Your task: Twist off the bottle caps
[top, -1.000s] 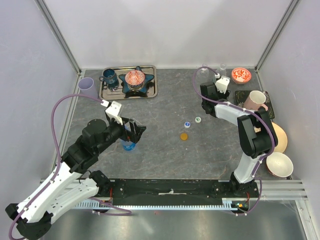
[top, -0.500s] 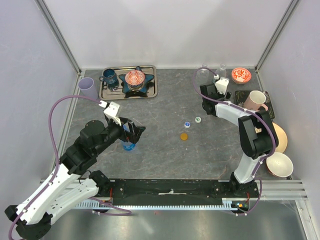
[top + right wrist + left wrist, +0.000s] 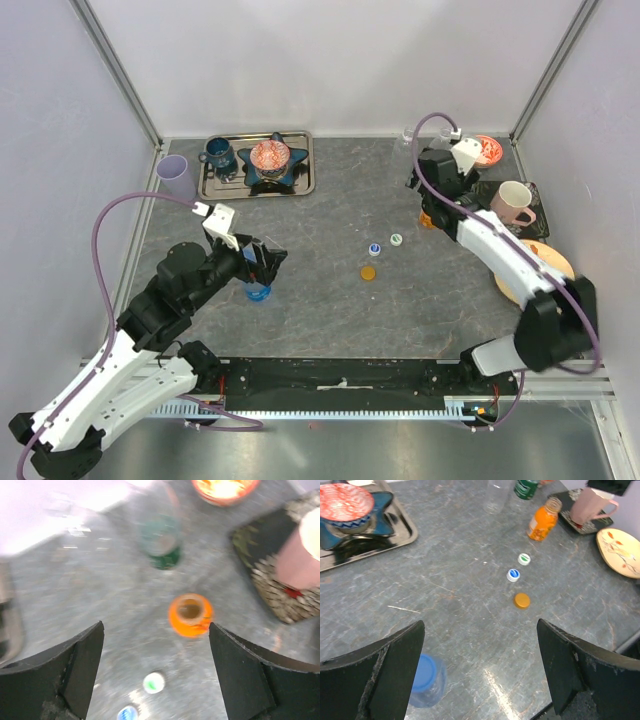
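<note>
Where the bench (image 3: 330, 310) starts on the left, a purple cup (image 3: 173, 168) stands just beside a tray (image 3: 303, 180). The tray carries a blue mug (image 3: 218, 155) and a star dish (image 3: 332, 535) with a patterned bowl (image 3: 270, 155) in it.

Nearer the arms, the left tool (image 3: 480, 625) hangs with its fingers wide and grips nothing. Below it stands a clear bottle (image 3: 437, 685) just beside the left finger. The blue part is that bottle's base.

At mid-bench three loose caps lie flat in a short row, near one another but apart. The orange cap (image 3: 369, 272) is nearest the arms, then the white-and-blue cap (image 3: 374, 249), then the white-and-green cap (image 3: 397, 240) farthest right.

Right of them an orange bottle (image 3: 190, 614) stands upright with its mouth bare. A green bottle (image 3: 161, 542) stands beyond it, blurred in the wrist view. The right tool (image 3: 156, 627) hangs above these two, fingers spread wide and touching neither.

Farther right a pink mug (image 3: 515, 200) rests on a dark mat (image 3: 483, 190), a red bowl (image 3: 483, 150) sits behind it, and a plate (image 3: 545, 262) lies near the right edge under the arm.
</note>
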{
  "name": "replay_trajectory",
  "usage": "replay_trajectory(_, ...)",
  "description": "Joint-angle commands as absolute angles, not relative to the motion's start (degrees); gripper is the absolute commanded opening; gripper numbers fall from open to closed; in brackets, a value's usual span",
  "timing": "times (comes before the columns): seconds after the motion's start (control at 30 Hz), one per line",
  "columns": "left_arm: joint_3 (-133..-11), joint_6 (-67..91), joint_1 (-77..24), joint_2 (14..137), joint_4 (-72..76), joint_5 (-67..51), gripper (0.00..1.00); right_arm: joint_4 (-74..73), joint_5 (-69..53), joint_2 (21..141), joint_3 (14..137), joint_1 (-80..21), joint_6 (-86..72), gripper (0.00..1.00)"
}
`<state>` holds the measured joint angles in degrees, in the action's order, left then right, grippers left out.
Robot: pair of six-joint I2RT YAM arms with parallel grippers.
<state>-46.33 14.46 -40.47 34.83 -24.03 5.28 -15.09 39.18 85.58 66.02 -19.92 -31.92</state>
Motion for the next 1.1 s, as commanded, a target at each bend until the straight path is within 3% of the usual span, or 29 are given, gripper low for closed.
replay_trajectory(0.0, -48.34, 14.15, -40.25, 31.74, -23.55, 15.97, 0.99, -14.16, 25.62, 74.81, 65.83, -26.25, -29.81, 0.9)
replay_trajectory(0.1, -48.25, 12.49, -40.25, 29.45, -23.38, 28.09, 1.0, -10.9, 12.07, 72.07, 65.39, -33.79, -24.55, 0.86)
replay_trajectory(0.3, -51.32, 10.37, -40.25, 26.98, -25.56, 41.04, 0.99, -9.33, 5.46, 76.11, 69.87, -51.2, -18.73, 0.85)
replay_trajectory(0.5, -53.96, 15.11, -40.25, 28.92, -32.95, 49.38, 1.0, -4.4, 5.36, 82.78, 74.34, -61.24, -17.14, 0.98)
replay_trajectory(0.73, -52.48, 17.93, -40.25, 25.32, -35.51, 51.07, 0.99, 2.02, 7.73, 87.88, 78.21, -65.65, -17.93, 0.98)
replay_trajectory(1.07, -51.07, 17.93, -40.25, 23.64, -35.16, 48.43, 0.99, -1.58, 10.37, 100.01, 87.18, -66.71, -17.75, 0.97)
